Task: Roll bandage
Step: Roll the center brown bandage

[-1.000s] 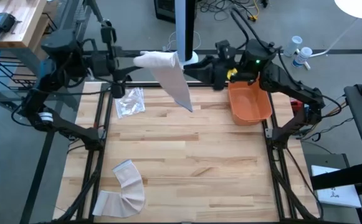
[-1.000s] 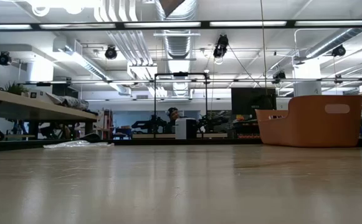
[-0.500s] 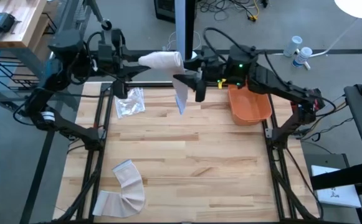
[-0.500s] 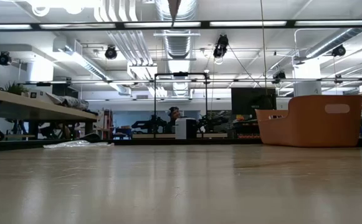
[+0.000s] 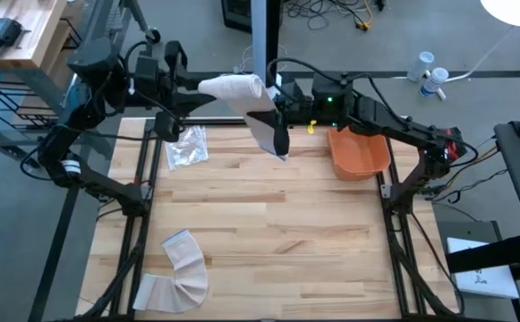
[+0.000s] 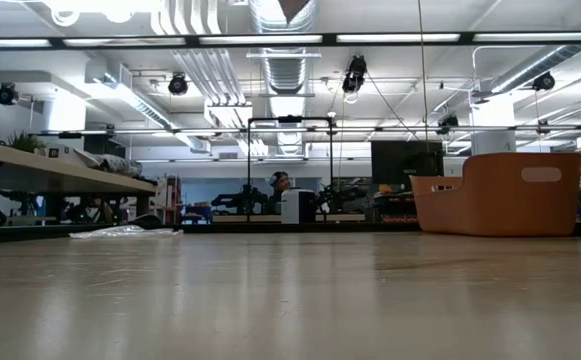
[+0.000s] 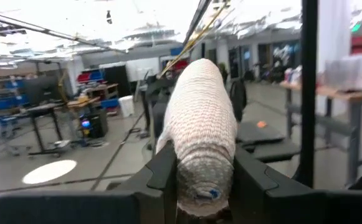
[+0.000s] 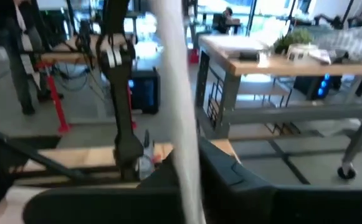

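Bandage roll (image 5: 233,87) cylindrical in left claw (image 5: 195,91), right claw (image 5: 277,121) pinching flat tail (image 5: 265,131)

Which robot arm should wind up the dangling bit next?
Probably the left. The left gripper holds the bandage roll and could turn it. The right gripper is shut on the loose tail, keeping it tight.

No text, label, brand, number or sign can be read in any view.

An orange bin (image 5: 359,150) is seen at the table's (image 5: 268,224) far right edge, a clear plastic wrapper (image 5: 186,146) far left.
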Controlling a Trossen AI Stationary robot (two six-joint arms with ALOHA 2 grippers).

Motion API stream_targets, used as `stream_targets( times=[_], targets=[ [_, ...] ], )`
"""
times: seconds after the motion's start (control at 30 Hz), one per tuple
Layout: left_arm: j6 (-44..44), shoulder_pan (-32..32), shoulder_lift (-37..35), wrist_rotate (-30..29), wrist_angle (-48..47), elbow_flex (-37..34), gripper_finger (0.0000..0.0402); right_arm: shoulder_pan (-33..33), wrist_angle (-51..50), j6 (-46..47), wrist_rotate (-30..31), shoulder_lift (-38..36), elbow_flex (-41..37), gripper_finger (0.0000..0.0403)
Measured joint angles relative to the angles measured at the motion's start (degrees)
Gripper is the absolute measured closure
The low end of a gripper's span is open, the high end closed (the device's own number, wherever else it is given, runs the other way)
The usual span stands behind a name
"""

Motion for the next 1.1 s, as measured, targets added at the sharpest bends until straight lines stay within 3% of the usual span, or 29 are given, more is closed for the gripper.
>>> stream_targets(
  times=[0.27, 0.5, 0.6, 0.73, 0.9, 1.1],
  targets=[
    [-4.58, 2.93, -0.09, 1.13, 3.72, -0.02, 0.031, 0.65, -6.06, 2.6, -3.12, 0.81, 0.05, 0.0401],
    [0.21, 6.91, 0.0, 0.84, 2.37, -0.02, 0.031, 1.12, -6.0, 5.92, -4.46, 0.5, 0.09, 0.0396],
    [3.55, 7.85, -0.01, -0.1, 2.32, 0.0, 0.031, 1.11, -6.47, 8.64, -6.39, 0.09, 0.07, 0.0378],
    [7.82, 9.18, -0.08, -5.63, 2.3, 0.02, 0.031, 1.18, -5.88, 11.21, -12.27, -0.03, 0.0, 0.0336],
    [10.51, 10.47, 1.1, -5.49, 3.47, 0.02, 0.031, 1.16, -5.52, 13.1, -14.97, -0.28, 0.01, 0.0303],
    [11.58, 10.56, 2.37, -5.39, 4.47, 0.02, 0.031, 1.4, -6.19, 13.73, -14.99, -0.28, 0.0, 0.0327]
  ],
)
